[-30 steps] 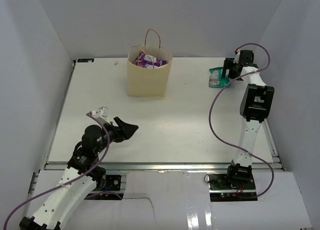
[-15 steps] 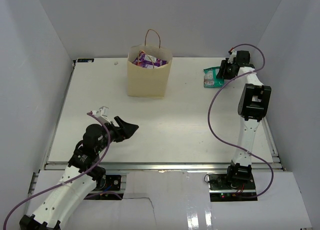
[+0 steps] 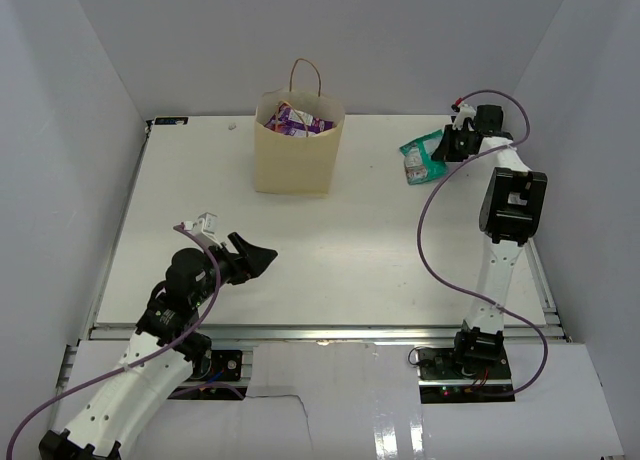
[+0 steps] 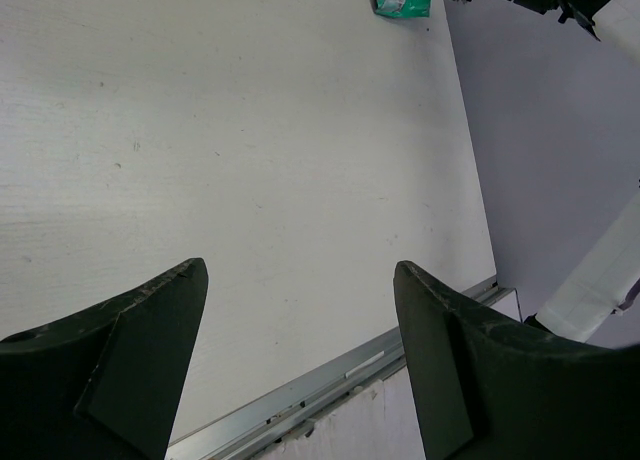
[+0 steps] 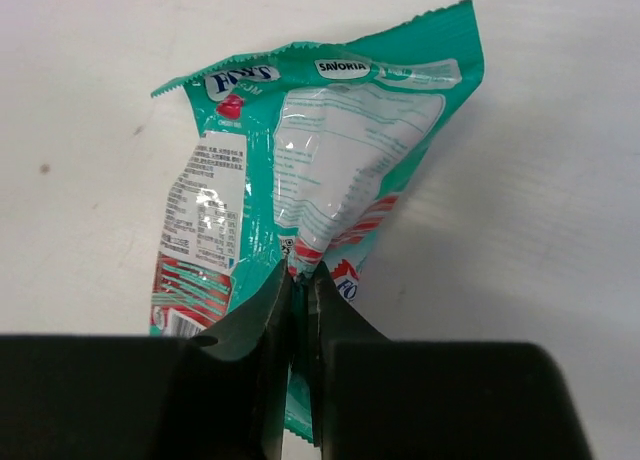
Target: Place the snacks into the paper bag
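One pouch in hand: my R gripper (image 5: 300, 280) is pinched tight on a fold of the teal pouch (image 5: 330, 160), jaws nearly touching w/ only film between them. In the top view the R gripper (image 3: 440, 153) and pouch (image 3: 420, 158) sit at approx 2 o'clock on the table (image 3: 350, 240), near the far R edge. Can't tell if the pouch is clear of the surface.

Print: white oval tag near the top edge reads approx "SAVORIA". A 2nd logo is beside it, not legible. White nutrition/ingredient panels, txt too small. Red stripes at the lower end.

Paper bag (image 3: 295, 160) is upright at 12 o'clock, well apart from the pouch, w/ purple packets (image 3: 295, 120) showing at its mouth.

My L gripper (image 3: 262, 255) is at approx 7 o'clock, jaws spread wide, holding nothing. The L wrist cam shows bare table between the L gripper's (image 4: 300, 272) fingers.
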Robot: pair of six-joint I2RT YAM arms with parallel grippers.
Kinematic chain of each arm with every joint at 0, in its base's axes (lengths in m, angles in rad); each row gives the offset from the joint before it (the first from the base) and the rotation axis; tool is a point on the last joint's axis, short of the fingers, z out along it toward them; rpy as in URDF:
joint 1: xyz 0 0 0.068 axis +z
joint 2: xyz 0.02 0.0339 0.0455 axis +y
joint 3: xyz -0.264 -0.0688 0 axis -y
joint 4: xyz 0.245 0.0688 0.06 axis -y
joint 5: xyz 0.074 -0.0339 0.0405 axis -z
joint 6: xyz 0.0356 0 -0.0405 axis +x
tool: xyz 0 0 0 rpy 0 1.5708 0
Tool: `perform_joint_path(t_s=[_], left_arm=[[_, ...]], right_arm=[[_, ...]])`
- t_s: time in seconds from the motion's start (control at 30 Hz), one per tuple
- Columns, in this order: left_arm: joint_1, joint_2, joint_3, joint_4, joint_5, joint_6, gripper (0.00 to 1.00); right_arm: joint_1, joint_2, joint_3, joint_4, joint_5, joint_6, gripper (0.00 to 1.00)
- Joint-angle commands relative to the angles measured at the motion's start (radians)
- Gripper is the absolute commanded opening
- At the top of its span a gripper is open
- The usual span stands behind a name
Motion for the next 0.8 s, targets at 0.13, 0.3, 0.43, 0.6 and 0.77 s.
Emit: perform_joint_path(t_s=[0.13, 0.3, 0.43, 0.6, 0.77], left_arm=[[0.001, -0.024, 0.042, -0.004, -0.021, 0.025, 0.86], [0.001, -0.037, 0.044, -0.005, -0.030, 0.043, 0.86], [0.001, -0.045, 0.046, -0.005, -0.029, 0.048, 0.86], [0.001, -0.056, 0.042, 0.002, -0.025, 0.049, 0.86], [0.001, -0.089, 0.036, 0.001, -0.022, 0.032, 0.86]], right_arm=[[0.014, -0.376, -0.185, 0.152, -0.422, -0.058, 0.08], [0.118, -0.527, -0.182, 0.261, -0.389, 0.012, 0.08], [0.218, -0.546, -0.025, 0.312, -0.315, 0.048, 0.08], [0.400, -0.418, 0.223, 0.238, -0.208, -0.030, 0.08], [0.534, -0.352, 0.263, 0.322, -0.053, -0.096, 0.08]])
